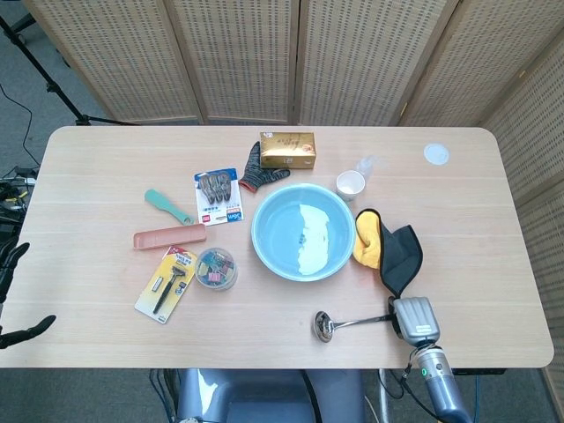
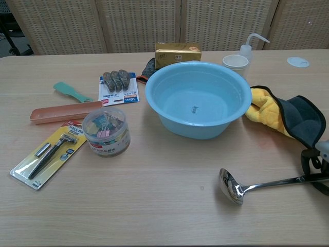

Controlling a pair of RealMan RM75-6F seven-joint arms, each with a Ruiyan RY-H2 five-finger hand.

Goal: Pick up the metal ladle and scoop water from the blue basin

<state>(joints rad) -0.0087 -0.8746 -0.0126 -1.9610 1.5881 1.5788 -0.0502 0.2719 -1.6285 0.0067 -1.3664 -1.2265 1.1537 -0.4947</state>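
The metal ladle (image 1: 352, 322) lies on the table near the front right edge, its bowl (image 2: 230, 186) toward the left and its handle running right and slightly up. My right hand (image 1: 414, 319) grips the handle's end; in the chest view its dark fingers (image 2: 314, 167) curl around the handle at the frame's right edge. The blue basin (image 1: 256, 231) with water stands at mid-table, behind the ladle; its wall (image 2: 195, 128) faces the chest view. My left hand (image 1: 13, 295) hangs off the table's left edge, fingers apart, holding nothing.
A yellow and grey cloth (image 1: 388, 247) lies between basin and right hand. A paper cup (image 1: 350, 184), squeeze bottle (image 2: 248, 46) and gold box (image 1: 286, 150) stand behind the basin. A clip jar (image 1: 216, 267), razor pack (image 1: 167, 282) and pink tray (image 1: 169, 238) lie left of it.
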